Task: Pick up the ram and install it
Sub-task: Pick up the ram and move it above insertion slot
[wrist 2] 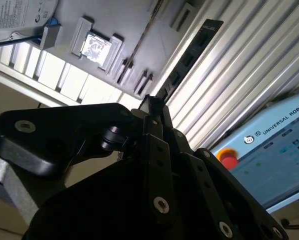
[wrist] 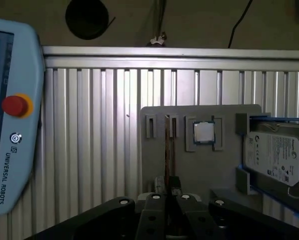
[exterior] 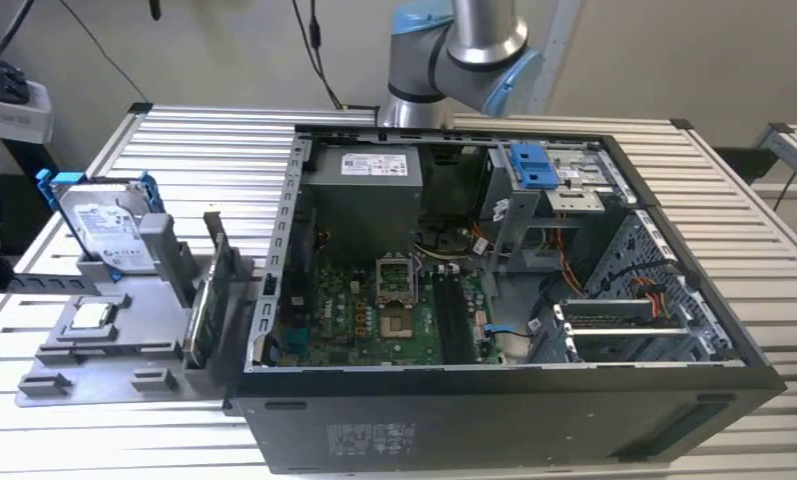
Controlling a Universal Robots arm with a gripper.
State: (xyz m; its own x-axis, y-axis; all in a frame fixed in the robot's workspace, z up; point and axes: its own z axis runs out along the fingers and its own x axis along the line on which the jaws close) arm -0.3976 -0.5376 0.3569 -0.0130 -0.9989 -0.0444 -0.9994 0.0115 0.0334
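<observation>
The ram [wrist: 167, 147] is a thin dark stick held between my gripper's fingers; I see it edge-on in the first wrist view. In the second wrist view the ram [wrist 2: 189, 57] sticks out from the fingertips as a long dark strip beside the grey fixture plate [wrist 2: 134, 30]. In the exterior view the ram [exterior: 218, 262] is in the gripper at the left edge of the picture. My gripper [wrist: 167, 184] hangs well above the table, its fingers closed on the ram. In the second wrist view the gripper [wrist 2: 152, 102] holds the strip's near end.
On the plate lie a silver processor chip [wrist: 203, 132] and a silver hard drive with blue rails [wrist: 274, 160]. A teach pendant [wrist: 9, 125] lies on the slatted table [wrist: 89, 125]. Inside the case the green motherboard [exterior: 371, 320] shows dark memory slots [exterior: 449, 312]. The arm [exterior: 458, 50] rises behind the case.
</observation>
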